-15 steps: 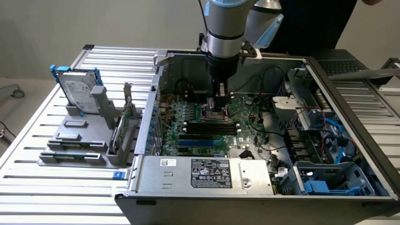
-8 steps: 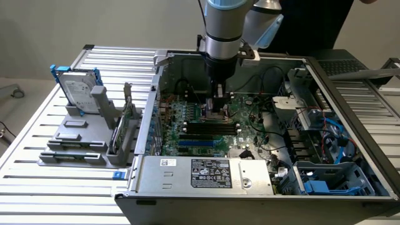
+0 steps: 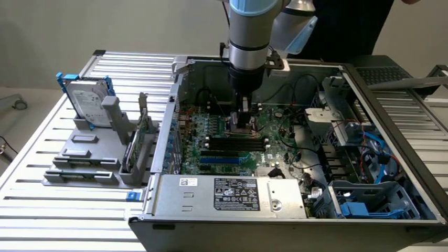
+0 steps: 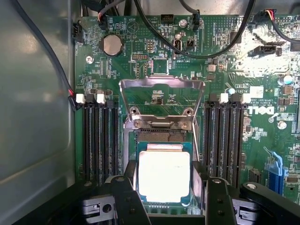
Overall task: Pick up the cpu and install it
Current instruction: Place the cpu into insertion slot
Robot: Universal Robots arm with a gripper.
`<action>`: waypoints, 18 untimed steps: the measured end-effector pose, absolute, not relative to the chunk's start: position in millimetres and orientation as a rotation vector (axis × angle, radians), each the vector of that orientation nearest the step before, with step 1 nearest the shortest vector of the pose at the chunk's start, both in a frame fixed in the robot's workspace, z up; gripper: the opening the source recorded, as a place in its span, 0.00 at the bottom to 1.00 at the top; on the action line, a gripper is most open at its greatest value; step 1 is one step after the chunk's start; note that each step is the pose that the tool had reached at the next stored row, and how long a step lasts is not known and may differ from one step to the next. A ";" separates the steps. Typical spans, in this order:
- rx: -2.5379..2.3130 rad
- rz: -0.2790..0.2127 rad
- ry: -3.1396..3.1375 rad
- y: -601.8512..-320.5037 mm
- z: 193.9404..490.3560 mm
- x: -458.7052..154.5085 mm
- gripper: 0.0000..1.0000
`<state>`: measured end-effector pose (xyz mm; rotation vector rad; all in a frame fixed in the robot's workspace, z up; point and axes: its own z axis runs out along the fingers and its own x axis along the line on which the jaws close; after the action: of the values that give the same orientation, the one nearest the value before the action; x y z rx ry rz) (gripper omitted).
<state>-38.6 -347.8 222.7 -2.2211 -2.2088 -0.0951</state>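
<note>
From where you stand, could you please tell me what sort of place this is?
Probably a robotics lab bench for computer assembly: an open computer case lies on a slatted table, a hard drive stands in a grey rack, and a robot arm reaches into the case.

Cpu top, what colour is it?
The cpu is shiny silver-grey with a thin green edge; the wrist view shows it best.

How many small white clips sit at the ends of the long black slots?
4 white clips: two on the black slots at one side of the cpu, two at the other side. Others may be hidden beneath the tool.
</note>
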 end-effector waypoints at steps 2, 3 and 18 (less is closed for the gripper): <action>-2.222 -0.097 -2.207 -347.9 221.7 -38.6 0.55; -2.222 -0.097 -2.206 -347.9 221.5 -38.7 0.55; -2.224 -0.100 -2.202 -348.1 214.2 -38.8 0.55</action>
<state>-38.8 -348.1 214.2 -2.2245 -2.2020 -0.0996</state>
